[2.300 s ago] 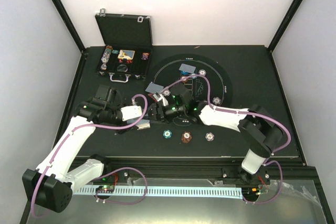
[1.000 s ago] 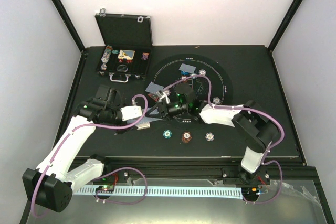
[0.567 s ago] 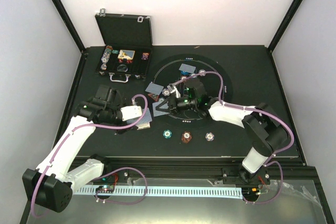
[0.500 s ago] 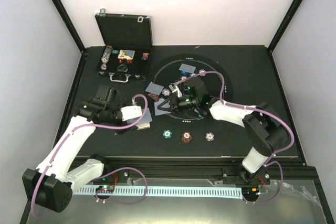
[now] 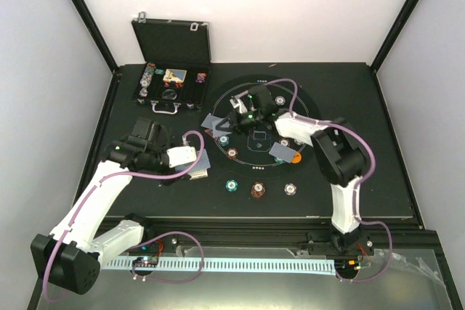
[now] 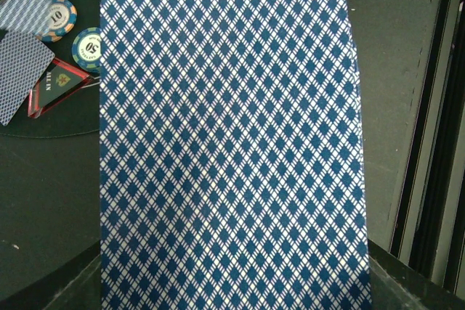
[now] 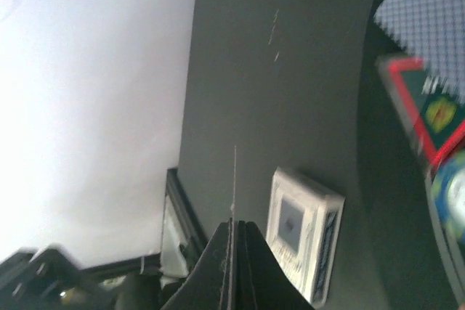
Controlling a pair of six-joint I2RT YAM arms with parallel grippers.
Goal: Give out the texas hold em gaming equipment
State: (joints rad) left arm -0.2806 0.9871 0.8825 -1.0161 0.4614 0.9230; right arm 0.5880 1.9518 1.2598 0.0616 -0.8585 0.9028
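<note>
Poker equipment is only partly given out. On the round mat (image 5: 254, 159) lie one blue-backed card (image 5: 211, 121) at its left edge, a second card (image 5: 279, 151) touching an orange disc (image 5: 296, 157), the red triangle marker (image 6: 57, 88) and a few single chips. On the worktop (image 5: 363, 92), just in front of the mat, a teal chip (image 5: 232, 185), a red-brown chip (image 5: 257, 189) and a white chip (image 5: 290, 189) stand in a row. Much is left, I judge — the left gripper (image 5: 190, 157) has its jaws clamped on a thick deck (image 6: 229, 150) held beside the mat, and the open black case (image 5: 172, 40) has chips inside.

The right gripper (image 7: 234, 226) has its jaws pressed together on a thin pale edge, most likely a single card seen edge-on. Half a second ago this gripper hung over the near-left part of the mat with the card's back turned to the camera. Now the arm is stretched to the far-left part, and the second card with the disc shows where the arm covered the mat. The deck and the three chips have not moved.
</note>
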